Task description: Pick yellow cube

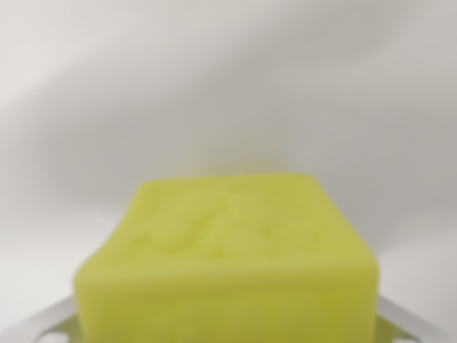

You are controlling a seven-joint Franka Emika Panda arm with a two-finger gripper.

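Only the wrist view is on hand, and it is soft and out of focus throughout. At the wrist view's left bottom corner, a pale metal gripper finger (43, 325) slants up from the frame edge toward the middle, with a dark rounded hole showing in its flat face, and a faint green-yellow tint lies on the metal near the block. Its inner end disappears behind the lower left corner of the yellow cube (235, 250), which fills the bottom centre of the picture. The cube's top face is lighter, with a faint raised or mottled pattern too blurred to read, and its front face runs down past the bottom edge of the frame. Behind and above it spreads a plain white surface (228, 86), crossed by soft grey shading, with a weak yellowish glow just above the cube's far edge. At the wrist view's right bottom corner, the second finger mirrors the first, slanting up toward the cube's lower right corner and meeting it there. The gripper (228, 329) thus has the cube sitting between its two fingers, one at each side, but whether the fingers press on the cube cannot be told.
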